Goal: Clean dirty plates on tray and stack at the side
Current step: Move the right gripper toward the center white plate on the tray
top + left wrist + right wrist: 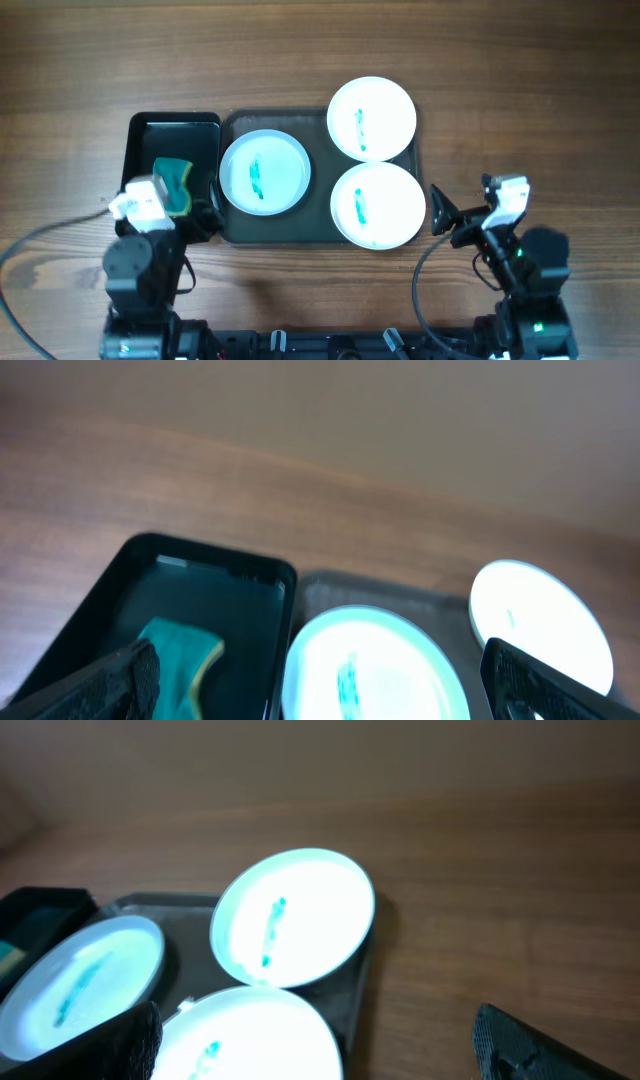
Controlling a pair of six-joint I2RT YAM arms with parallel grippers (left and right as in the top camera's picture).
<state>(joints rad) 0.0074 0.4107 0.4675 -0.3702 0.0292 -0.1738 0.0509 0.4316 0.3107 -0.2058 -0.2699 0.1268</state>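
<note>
From above, the tray (290,118) lies across the middle of the counter (520,80) with all three plates smeared teal. The left plate (264,172) and the near plate (378,205) lie inside it. The far plate (372,119) overlaps the far rim. My left end effector (198,212) hovers at the near edge of the small tray (170,125), just beside the sponge (173,178). My right end effector (442,215) sits off the tray's right end, near the near plate but not touching it.

I judge the step in hand to be fetching the sponge — nothing is wiped yet. To do it well I should come down over the sponge's middle, keep clear of the small tray's wall, and close firmly enough that it will not twist while I scrub.

Through the left wrist camera my fingers (125,680) stand wide apart and hold nothing. The sponge lies just ahead of the left one, inside the small tray, and the left plate fills the gap between them further out. So I need to shift left before I descend.

Through the right wrist camera these fingers (525,1040) are spread too — empty. The near plate is ahead to the left, the far plate beyond it, the left plate off to my left. This arm looks well placed to steady a plate, and the bare counter to its right seems the likely spot for the stack.
</note>
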